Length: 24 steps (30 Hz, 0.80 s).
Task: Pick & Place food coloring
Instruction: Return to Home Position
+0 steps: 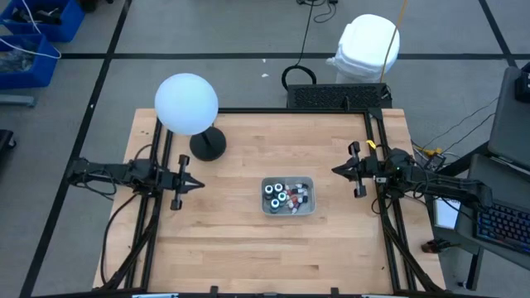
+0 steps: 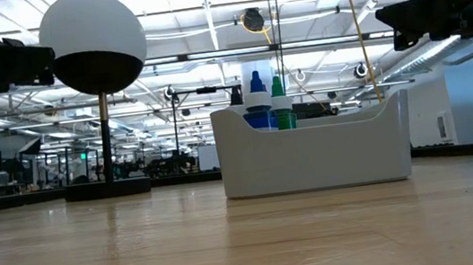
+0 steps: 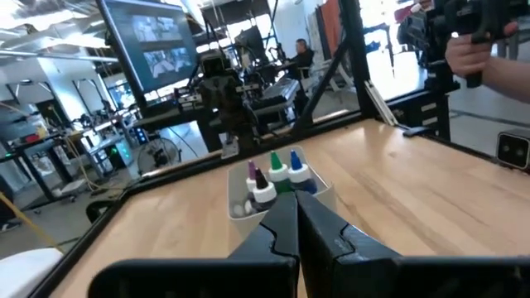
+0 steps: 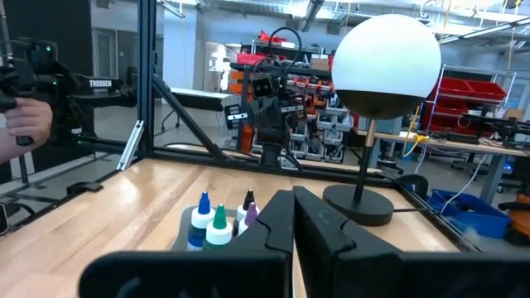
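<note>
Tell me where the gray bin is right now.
High view: the gray bin sits mid-table, between the left gripper and right gripper, nearer the right one.

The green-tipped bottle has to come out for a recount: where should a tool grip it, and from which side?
Probably by its tip, straight down from above. The green-tipped bottle stands upright in the gray bin, only its top clear of the rim, a blue-tipped bottle close beside it, so the walls block any side approach.
</note>
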Available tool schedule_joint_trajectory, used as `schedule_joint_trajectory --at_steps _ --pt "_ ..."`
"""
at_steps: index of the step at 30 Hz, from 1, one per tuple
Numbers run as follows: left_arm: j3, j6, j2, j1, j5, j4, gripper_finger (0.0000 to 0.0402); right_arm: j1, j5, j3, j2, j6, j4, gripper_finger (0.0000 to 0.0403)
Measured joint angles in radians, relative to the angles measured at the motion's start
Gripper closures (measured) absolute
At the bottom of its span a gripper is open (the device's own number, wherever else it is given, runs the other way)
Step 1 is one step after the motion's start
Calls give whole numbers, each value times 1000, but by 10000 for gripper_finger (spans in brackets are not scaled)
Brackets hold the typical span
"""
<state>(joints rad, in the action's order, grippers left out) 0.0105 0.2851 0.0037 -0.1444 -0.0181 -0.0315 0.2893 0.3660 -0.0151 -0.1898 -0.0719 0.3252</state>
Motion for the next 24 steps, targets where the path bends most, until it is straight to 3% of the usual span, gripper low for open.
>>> schedule_joint_trajectory --at_steps 12,24 --pt "1 -97 11 0 19 19 395 -1 2 0 0 32 42 403" --pt "1 -134 23 0 18 19 388 -1 2 0 -2 34 -78 403"
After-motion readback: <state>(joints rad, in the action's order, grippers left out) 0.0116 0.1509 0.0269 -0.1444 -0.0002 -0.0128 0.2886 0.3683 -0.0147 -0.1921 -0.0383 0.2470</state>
